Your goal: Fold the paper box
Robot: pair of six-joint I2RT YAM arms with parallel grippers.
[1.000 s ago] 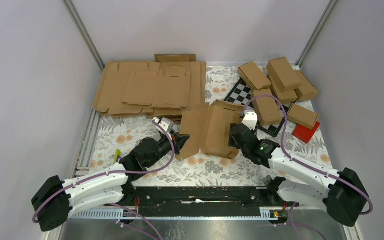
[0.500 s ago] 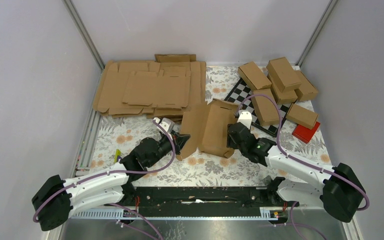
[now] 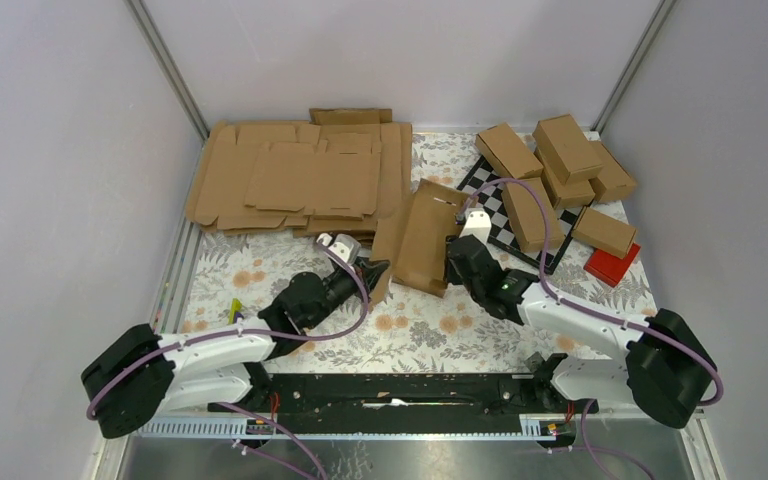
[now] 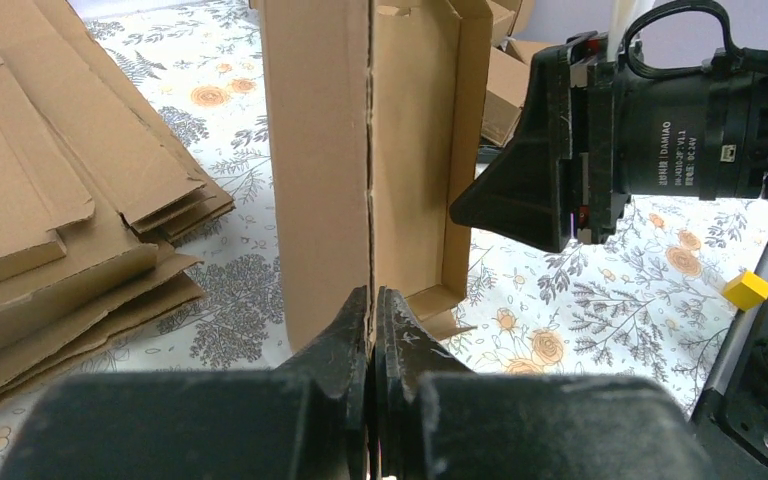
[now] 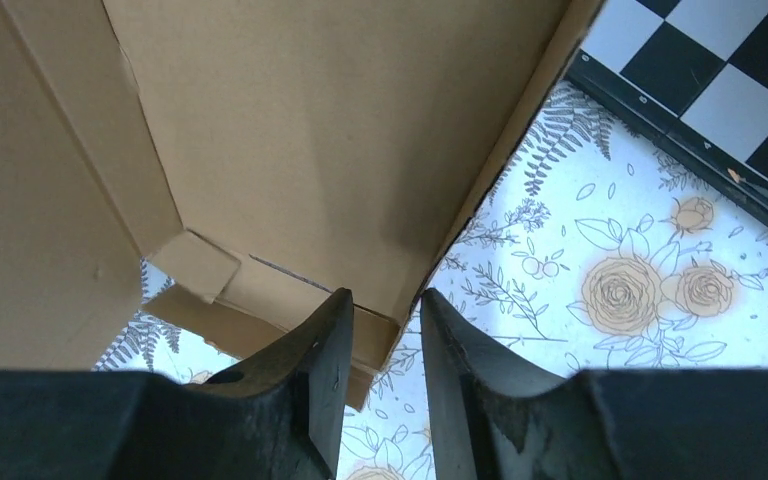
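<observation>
While seemingly upright, paper box (image 3: 423, 240) half-open

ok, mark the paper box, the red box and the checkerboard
paper box (image 3: 425, 245), top view, on its wide brown panel.
red box (image 3: 612, 265), top view, on its top face.
checkerboard (image 5: 700, 70), right wrist view, on its squared surface.

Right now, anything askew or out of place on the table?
Minor only: the pile of flat brown cardboard blanks is fanned unevenly, sheets skewed, and a small yellow block lies stray on the floral tablecloth.
</observation>
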